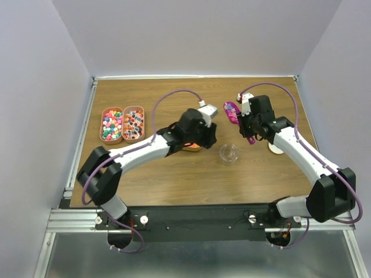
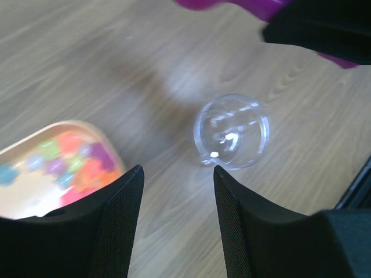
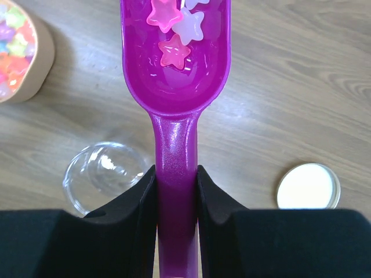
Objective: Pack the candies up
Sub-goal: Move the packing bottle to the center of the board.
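My right gripper (image 3: 175,179) is clamped tight on the handle of the magenta scoop (image 3: 174,98), which carries a few star candies (image 3: 174,53) above the surface (image 3: 290,87). My left gripper (image 2: 177,174) stands partly open, holding nothing, near the clear jar (image 2: 232,130). The jar looks empty and its white lid (image 3: 308,185) lies aside, so I judge the filling barely begun; most candies sit in the trays (image 1: 113,141).

Light: bright, even, from overhead, as I read it.
Shadow: one soft patch up-left of the clear jar (image 2: 232,132).
Glare: white glints inside the jar; sheen on the scoop (image 3: 174,145) right of it.
Blur: tray (image 2: 113,152) and its candies (image 2: 75,165) left of jar, soft.
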